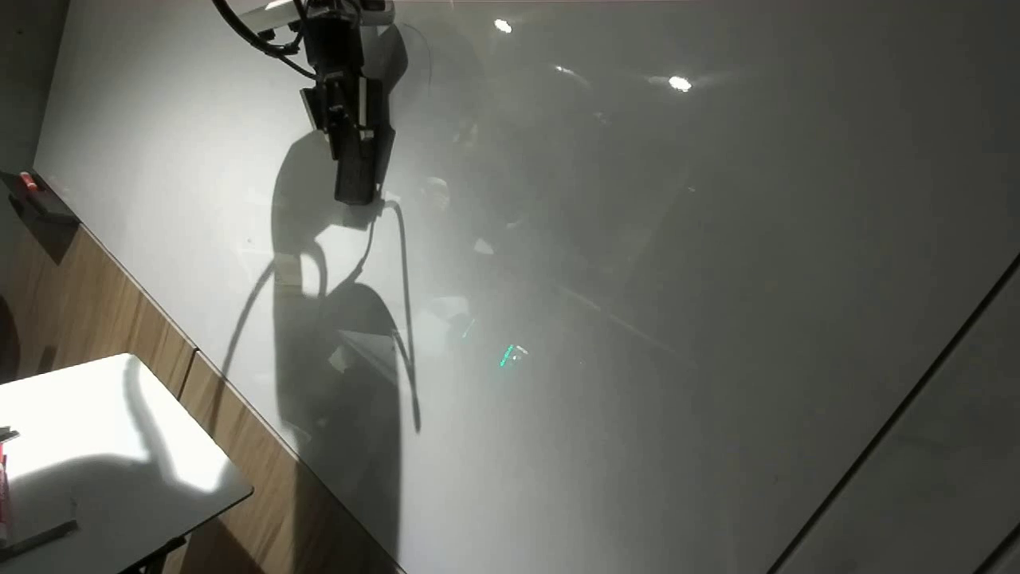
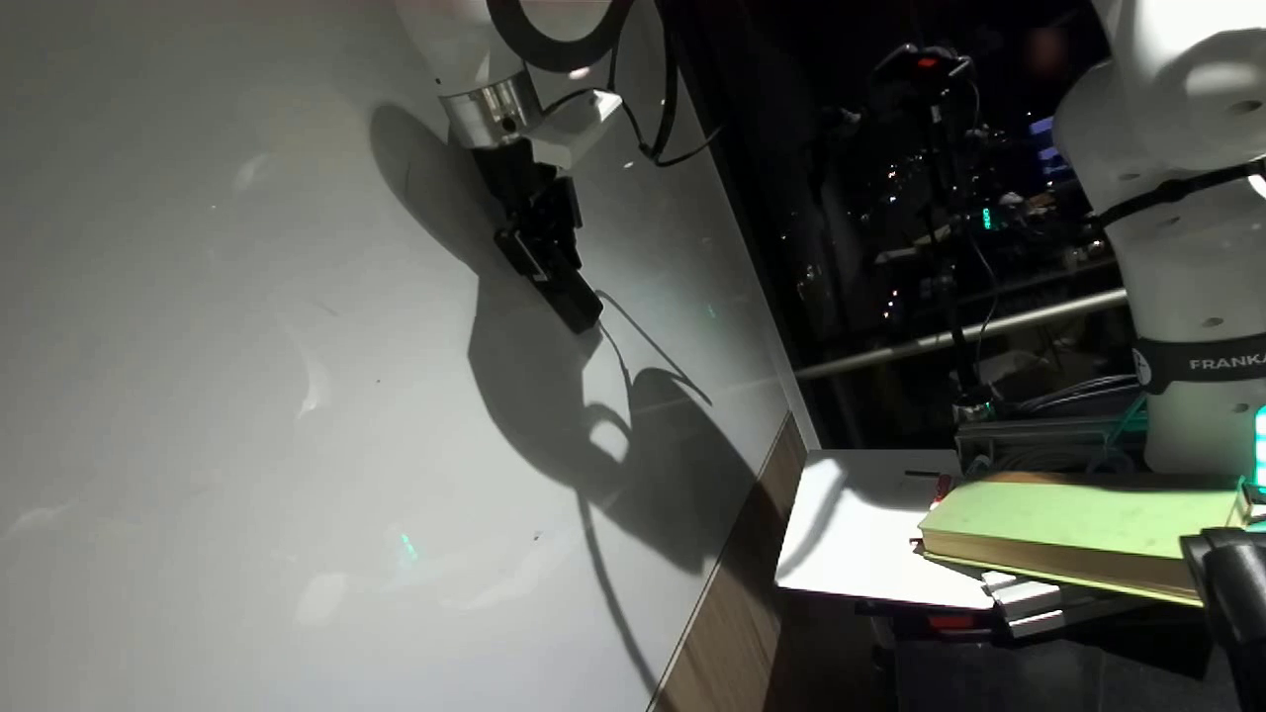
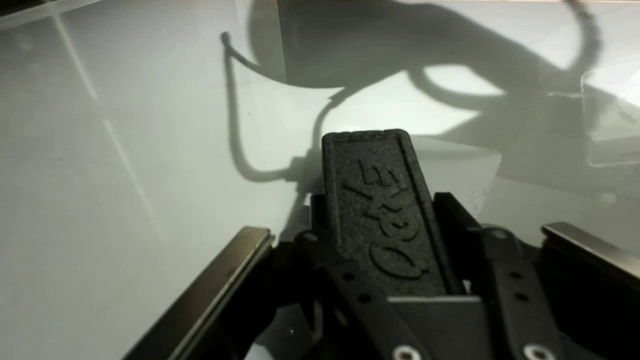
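Eraser (image 3: 387, 220) pinched in the gripper (image 3: 380, 205), close to the board (image 2: 198, 346)

Nearest the wrist camera, the gripper clamps the dark eraser, its fingers (image 3: 452, 215) set along both long sides. Lettering on the eraser's face appears to read EXPO, and its free end juts past the fingertips. In both exterior views the eraser slants downward in front of the glossy board; whether it touches the board cannot be told. Just above the gripper sit a metal collar (image 2: 495, 109) and a white housing (image 2: 574, 129), with cables (image 1: 255, 36) looping off.

A broad shadow (image 1: 343, 383) of arm and cables spreads down the board. Bright glints (image 1: 680, 84) and small green reflections (image 1: 507, 355) dot its face.

Wood panelling (image 1: 119, 295) runs along the board's lower edge. At a corner, a dark ledge (image 1: 52, 209) carries a red item (image 1: 29, 181).

Near the panelling stands a white surface (image 1: 199, 470), partly in shade. In an exterior view a green book (image 2: 1068, 509) lies over part of it, a small red object (image 2: 943, 488) just beside.

Beyond the book rises the arm's white base (image 2: 1197, 326), marked FRANKA. Farther back, against darkness, are a pale rail (image 2: 890, 354) and a device (image 2: 915, 71) showing a red light.
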Controlling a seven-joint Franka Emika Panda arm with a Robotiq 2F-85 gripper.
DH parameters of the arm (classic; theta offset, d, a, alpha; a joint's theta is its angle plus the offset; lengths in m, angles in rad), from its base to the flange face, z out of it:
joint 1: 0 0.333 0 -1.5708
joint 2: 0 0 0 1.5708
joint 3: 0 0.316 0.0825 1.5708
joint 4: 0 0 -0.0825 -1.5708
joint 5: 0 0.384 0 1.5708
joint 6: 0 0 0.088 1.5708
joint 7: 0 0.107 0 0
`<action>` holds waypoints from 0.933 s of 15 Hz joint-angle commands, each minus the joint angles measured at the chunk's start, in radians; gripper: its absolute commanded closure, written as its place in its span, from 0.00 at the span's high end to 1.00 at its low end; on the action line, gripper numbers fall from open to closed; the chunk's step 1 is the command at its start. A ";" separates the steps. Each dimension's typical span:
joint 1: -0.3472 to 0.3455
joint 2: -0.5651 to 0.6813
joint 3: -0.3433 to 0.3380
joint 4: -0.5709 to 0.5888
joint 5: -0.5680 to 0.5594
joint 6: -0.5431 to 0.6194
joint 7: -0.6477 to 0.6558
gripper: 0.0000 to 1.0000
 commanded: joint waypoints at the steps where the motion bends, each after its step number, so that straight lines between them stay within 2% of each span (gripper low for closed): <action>1: -0.042 0.053 -0.022 0.156 -0.071 0.064 -0.052 0.29; 14: -0.058 0.079 -0.032 0.279 -0.067 -0.018 -0.156 0.29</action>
